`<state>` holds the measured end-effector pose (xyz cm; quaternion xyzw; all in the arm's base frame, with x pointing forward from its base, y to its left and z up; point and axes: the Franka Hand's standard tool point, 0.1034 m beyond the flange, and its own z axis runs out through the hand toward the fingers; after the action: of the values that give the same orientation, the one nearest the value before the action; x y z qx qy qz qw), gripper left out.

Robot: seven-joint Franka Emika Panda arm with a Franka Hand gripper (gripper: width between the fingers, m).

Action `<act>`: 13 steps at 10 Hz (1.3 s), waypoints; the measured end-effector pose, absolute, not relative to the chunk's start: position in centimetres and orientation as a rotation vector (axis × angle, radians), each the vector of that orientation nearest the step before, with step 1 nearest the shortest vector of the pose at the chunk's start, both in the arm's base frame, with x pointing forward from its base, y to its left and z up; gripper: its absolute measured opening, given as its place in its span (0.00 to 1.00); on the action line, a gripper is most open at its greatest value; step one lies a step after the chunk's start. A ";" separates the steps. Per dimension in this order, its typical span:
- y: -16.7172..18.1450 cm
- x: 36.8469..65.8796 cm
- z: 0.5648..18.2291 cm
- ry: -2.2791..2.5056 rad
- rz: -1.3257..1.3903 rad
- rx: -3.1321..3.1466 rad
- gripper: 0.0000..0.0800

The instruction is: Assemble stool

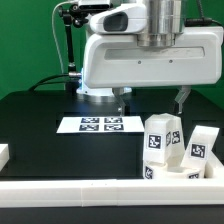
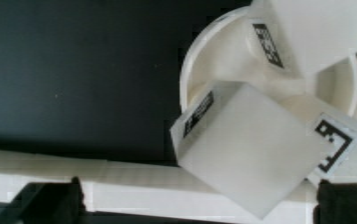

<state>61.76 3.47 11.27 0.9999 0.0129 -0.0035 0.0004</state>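
The end effector, fingers spread wide and empty, hangs just above the legs and seat.

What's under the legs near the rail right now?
In the wrist view, one tagged leg overlaps the round seat; whether it rests on it is unclear. A second leg shows beyond. The seat's covered part is hidden.

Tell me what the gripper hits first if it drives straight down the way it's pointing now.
Most likely the tagged white leg standing on the round seat: the wrist view looks down on it, between the open gripper fingers. Depth is unclear, so which part of the leg it touches first can't be told.
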 end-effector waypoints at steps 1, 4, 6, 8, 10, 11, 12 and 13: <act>3.2 61.7 11.3 -0.191 -0.014 3.158 0.81; 3.4 62.1 11.4 -0.625 0.000 3.125 0.81; 3.4 62.1 11.4 -0.801 -0.004 3.084 0.81; 3.6 62.0 11.1 -0.982 0.019 3.030 0.81; 4.5 61.3 10.1 -0.954 0.074 3.035 0.81; 4.9 61.3 9.8 -0.942 0.089 3.037 0.81; 5.0 61.4 9.4 -0.936 0.099 3.036 0.81; 4.9 61.4 9.1 -0.935 0.098 3.034 0.81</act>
<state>61.44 4.86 9.12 0.9551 -0.2942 0.0309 -0.0172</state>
